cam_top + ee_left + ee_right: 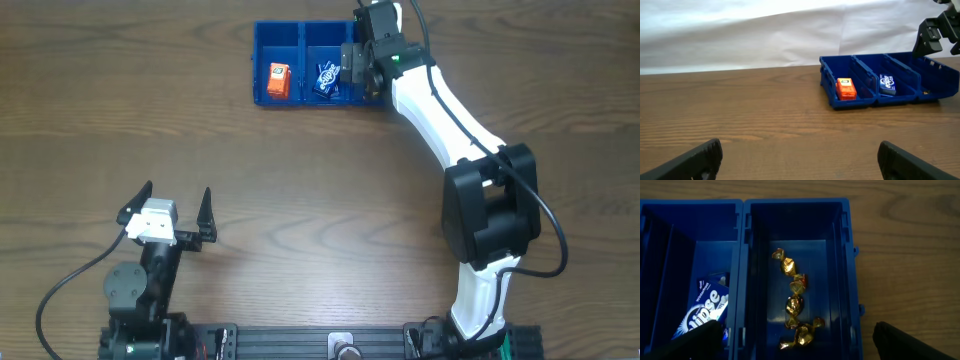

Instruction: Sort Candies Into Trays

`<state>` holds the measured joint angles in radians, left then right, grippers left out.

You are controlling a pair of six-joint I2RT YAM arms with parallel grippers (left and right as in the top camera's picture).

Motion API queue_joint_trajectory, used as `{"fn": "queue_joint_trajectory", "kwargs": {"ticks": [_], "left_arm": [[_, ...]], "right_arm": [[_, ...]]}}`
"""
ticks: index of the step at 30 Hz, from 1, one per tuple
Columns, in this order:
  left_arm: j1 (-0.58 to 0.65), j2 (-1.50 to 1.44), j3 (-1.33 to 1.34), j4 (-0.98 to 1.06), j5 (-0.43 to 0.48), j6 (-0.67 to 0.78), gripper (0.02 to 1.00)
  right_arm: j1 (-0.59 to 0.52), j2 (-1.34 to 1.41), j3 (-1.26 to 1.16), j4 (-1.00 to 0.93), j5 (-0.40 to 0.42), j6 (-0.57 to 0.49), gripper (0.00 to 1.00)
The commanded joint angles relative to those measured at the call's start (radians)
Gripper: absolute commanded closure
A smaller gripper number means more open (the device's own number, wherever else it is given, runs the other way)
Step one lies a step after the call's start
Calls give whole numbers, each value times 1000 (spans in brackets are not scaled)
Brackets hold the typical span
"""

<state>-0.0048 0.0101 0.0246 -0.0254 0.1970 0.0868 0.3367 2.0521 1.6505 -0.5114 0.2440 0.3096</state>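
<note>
— Where are your claws?
— My left claw (178, 195) sits spread and empty at the top view's lower left, on the tabletop (320, 200) side well apart from the tray (280, 38). My right claw (362, 68), spread and empty too, hangs over its right bin.
— What's below?
— Gold candies (795, 305), strung along the bin's length. My wrist view shows them; from above my claw covers them. The orange box (279, 80) is in the left bin, the blue pack (326, 78) in the middle.

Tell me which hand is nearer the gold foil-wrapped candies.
Right. The right hand hangs over the gold foil-wrapped candies in the blue plastic tray; the left hand is far off, by its base.
</note>
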Motion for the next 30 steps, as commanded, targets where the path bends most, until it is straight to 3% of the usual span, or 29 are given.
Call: {"fn": "queue_joint_trajectory", "kwargs": {"ticks": [1,4,12,15,21,28,30], "left_arm": [[3,-6,-20,-33,14,14,20],[3,-6,-20,-33,13,14,20],[3,-6,-20,-33,14,14,23],[3,-6,-20,-33,13,14,20],[3,-6,-20,-33,13,14,20],[3,-6,-20,-33,13,14,23],[3,-6,-20,-33,13,14,23]], "right_arm": [[-13,-141,0,-70,32,-5,3],[-39,-250,0,-163,70,-42,3],[-103,-570,-36,-386,70,-133,3],[-103,-749,-174,-410,29,-132,3],[-222,-1157,-602,-258,-126,-128,3],[-232,-1608,-1006,5,-150,-129,5],[-232,-1735,-1147,149,-191,-129,3]]}}
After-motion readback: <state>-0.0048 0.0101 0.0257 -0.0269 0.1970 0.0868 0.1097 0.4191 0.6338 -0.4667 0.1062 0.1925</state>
